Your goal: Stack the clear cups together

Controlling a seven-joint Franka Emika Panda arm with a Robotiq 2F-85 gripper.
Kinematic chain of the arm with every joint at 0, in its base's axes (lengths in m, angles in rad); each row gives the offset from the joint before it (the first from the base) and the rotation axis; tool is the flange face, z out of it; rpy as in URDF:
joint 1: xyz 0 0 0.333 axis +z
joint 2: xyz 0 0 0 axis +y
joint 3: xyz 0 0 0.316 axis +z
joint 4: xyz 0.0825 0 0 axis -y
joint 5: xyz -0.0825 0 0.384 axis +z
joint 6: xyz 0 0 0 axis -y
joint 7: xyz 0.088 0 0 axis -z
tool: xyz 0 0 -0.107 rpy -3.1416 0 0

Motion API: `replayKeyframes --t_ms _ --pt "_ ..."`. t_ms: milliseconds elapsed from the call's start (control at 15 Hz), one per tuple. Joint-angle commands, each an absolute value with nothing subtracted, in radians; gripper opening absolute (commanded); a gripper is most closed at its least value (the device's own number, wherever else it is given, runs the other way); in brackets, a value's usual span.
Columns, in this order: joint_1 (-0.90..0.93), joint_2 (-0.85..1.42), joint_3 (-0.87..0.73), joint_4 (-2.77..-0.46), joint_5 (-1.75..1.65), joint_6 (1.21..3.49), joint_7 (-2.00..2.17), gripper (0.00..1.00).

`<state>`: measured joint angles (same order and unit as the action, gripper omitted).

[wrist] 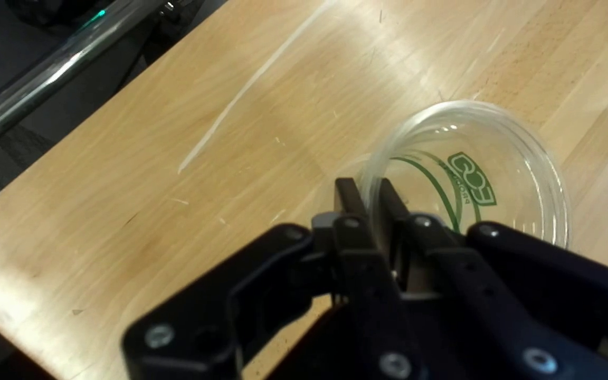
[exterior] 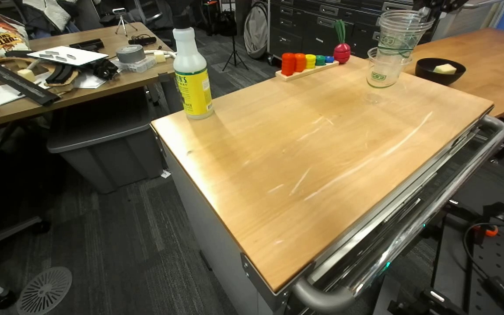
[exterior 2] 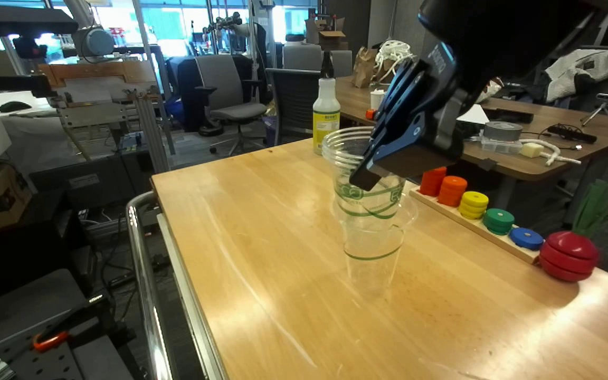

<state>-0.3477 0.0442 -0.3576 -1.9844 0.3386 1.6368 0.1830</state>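
Observation:
A stack of nested clear cups (exterior: 395,40) with green print hangs above the table, also seen in an exterior view (exterior 2: 359,199) and the wrist view (wrist: 473,179). My gripper (exterior 2: 368,171) is shut on the rims at one side; in the wrist view its fingers (wrist: 366,191) lie on either side of the rim wall. Another clear cup (exterior: 379,78) stands upright on the table below, also in an exterior view (exterior 2: 372,266). The stack's lower end overlaps this cup's mouth in both exterior views; how deep it sits inside is hard to tell through the clear plastic.
A yellow-labelled spray bottle (exterior: 196,89) stands at the table's far corner. A coloured ring toy (exterior: 308,65) and a red radish-like toy (exterior: 342,52) sit along one edge. A dark bowl (exterior: 431,72) lies beyond the cups. A metal rail (exterior: 392,245) runs along another edge.

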Motion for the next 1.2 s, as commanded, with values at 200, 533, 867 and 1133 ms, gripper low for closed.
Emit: replayKeyframes --t_ms 200,533,867,1133 --pt "-0.353 0.030 -0.358 -2.005 0.333 1.670 0.187 0.66" --pt "-0.339 -0.046 -0.348 -2.029 0.244 1.673 0.197 0.99" --pt "-0.293 -0.217 -0.286 -2.069 0.078 1.586 0.116 1.00" --pt "-0.274 -0.343 -0.259 -2.129 0.024 1.541 0.020 1.00"
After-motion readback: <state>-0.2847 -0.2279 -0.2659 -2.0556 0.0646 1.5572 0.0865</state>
